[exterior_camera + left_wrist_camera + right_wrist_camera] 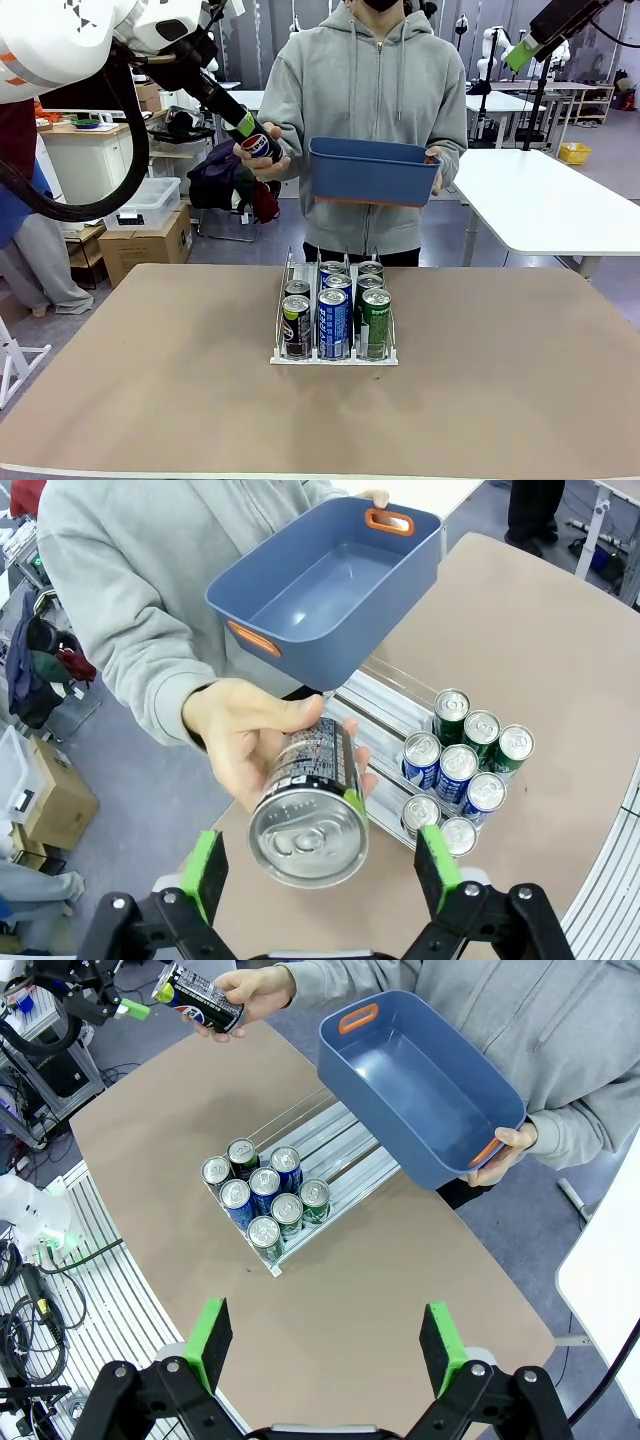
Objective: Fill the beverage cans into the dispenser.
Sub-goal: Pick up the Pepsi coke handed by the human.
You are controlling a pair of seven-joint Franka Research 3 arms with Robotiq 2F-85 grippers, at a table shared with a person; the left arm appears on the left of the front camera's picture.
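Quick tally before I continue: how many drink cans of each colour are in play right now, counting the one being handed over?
Black Pepsi aluminium cans: 3, with 2 in the clear wire-divided dispenser (front one) and 1 in the person's hand (held can)
Blue aluminium cans with white lettering: 3
Green aluminium cans: 3
Total: 9
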